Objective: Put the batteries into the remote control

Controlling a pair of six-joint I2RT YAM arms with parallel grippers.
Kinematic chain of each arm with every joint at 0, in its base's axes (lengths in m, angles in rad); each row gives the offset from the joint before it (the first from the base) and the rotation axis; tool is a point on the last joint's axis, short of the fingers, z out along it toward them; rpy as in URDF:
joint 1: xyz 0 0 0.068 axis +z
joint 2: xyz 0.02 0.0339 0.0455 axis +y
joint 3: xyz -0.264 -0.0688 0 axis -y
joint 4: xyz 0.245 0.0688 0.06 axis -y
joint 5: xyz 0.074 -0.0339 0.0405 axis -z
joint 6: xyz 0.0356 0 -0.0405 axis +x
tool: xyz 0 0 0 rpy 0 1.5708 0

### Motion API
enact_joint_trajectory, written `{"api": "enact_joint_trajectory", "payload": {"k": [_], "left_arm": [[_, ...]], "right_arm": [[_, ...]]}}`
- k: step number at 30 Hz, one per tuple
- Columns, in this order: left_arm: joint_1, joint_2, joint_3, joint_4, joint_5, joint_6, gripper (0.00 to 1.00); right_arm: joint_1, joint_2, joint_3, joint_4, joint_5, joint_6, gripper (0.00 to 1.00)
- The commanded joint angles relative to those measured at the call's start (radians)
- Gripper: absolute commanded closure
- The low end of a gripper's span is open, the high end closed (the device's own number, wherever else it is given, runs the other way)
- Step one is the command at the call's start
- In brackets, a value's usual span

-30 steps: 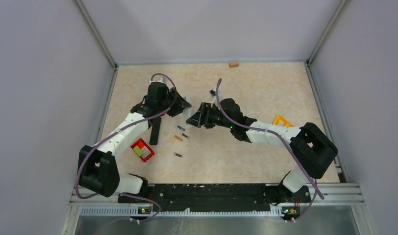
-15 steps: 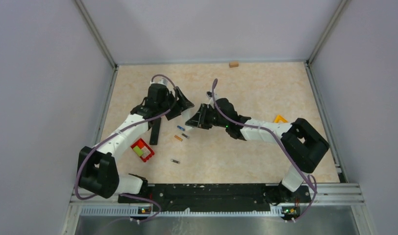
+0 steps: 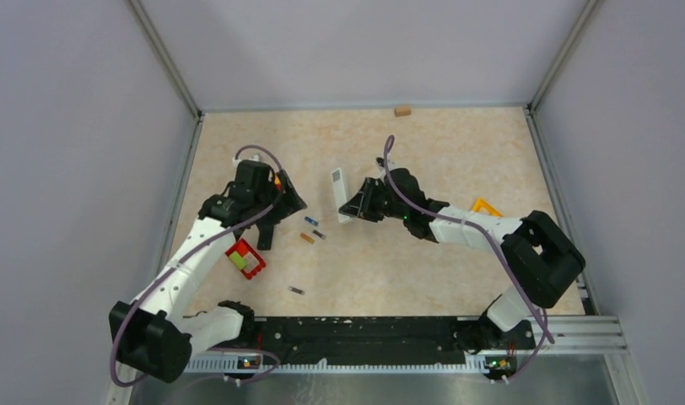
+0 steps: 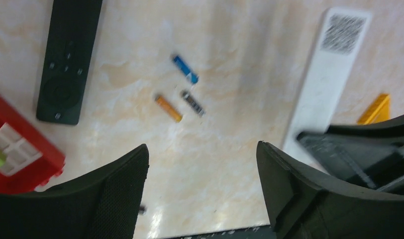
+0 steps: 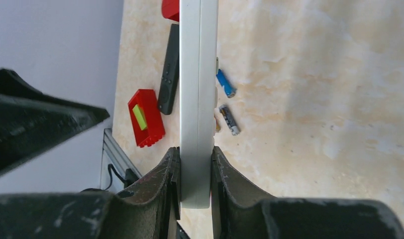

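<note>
While the white remote control [image 5: 197, 89] is pinched at one end between the jaws of the right gripper [image 5: 195, 167], the left gripper [image 4: 202, 172] is held with jaws spread wide above the batteries [image 4: 193, 103], which lie loose on the table [image 4: 240, 59]. Picking one battery is judged to be next, and exact alignment over a thin cylinder is called for.

My right gripper [image 5: 195, 158] clamps the long white plastic remote control [image 5: 197, 74] edge-on. To its right in my view, a tiny blue battery [image 5: 226, 83] and a dark grey battery [image 5: 229, 119] lie on the marbled beige table [image 5: 314, 99]. To its left lies a slim black remote [image 5: 168, 75].
</note>
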Motion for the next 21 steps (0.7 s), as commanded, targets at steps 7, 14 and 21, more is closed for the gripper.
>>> {"api": "enact_joint_trajectory", "payload": {"k": [7, 14, 21], "left_arm": [[-0.175, -0.082, -0.173, -0.422, 0.075, -0.14, 0.22], [-0.329, -0.118, -0.355, -0.382, 0.098, -0.296, 0.26], [-0.39, -0.218, -0.548, -0.195, 0.104, -0.427, 0.43]], "right_arm": [[-0.023, -0.08, -0.041, -0.017, 0.066, -0.029, 1.0], [-0.041, -0.076, -0.066, -0.02, 0.055, -0.013, 1.0], [-0.053, -0.074, -0.075, -0.033, 0.055, -0.016, 1.0]]}}
